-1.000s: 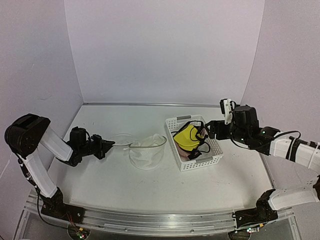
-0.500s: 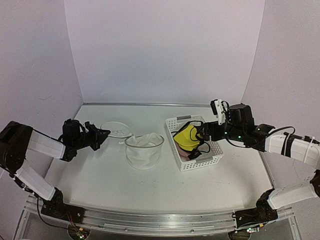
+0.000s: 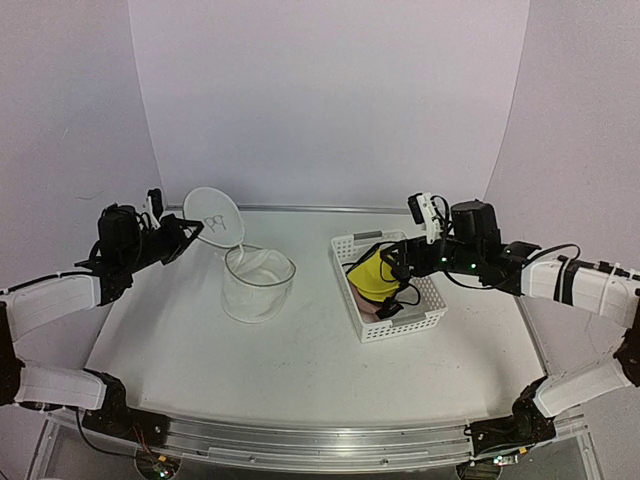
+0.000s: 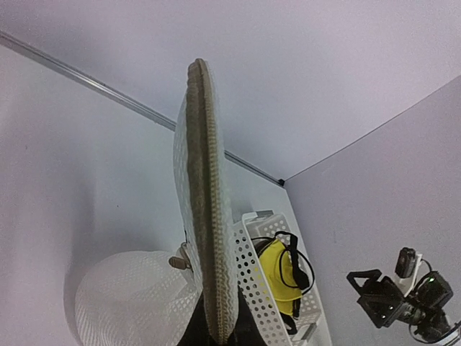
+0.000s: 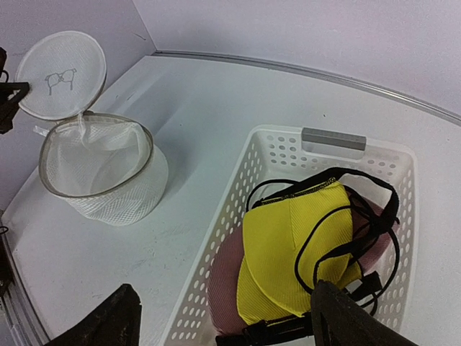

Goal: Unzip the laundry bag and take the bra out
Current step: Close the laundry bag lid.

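Note:
The laundry bag [image 3: 258,286] stands open and empty on the table, a white mesh cylinder. Its round lid [image 3: 212,215] with the black mark is lifted upright. My left gripper [image 3: 178,238] is shut on the lid's rim, which shows edge-on in the left wrist view [image 4: 205,238]. The bra [image 3: 374,273], yellow with black straps, lies in the white basket [image 3: 395,325], outside the bag. My right gripper [image 3: 402,266] is open and empty just above the bra [image 5: 302,245]. The right wrist view shows its two fingers spread wide [image 5: 225,303] and the bag [image 5: 101,173] at left.
The white lattice basket [image 5: 358,138] with a grey handle stands right of the middle, and pinkish fabric lies under the bra. Purple walls close the back and both sides. A metal rail runs along the table's near edge [image 3: 300,445].
My left gripper has risen and pulled back to the left, swinging the lid upright and dragging the bag leftward. My right gripper has edged left over the basket.

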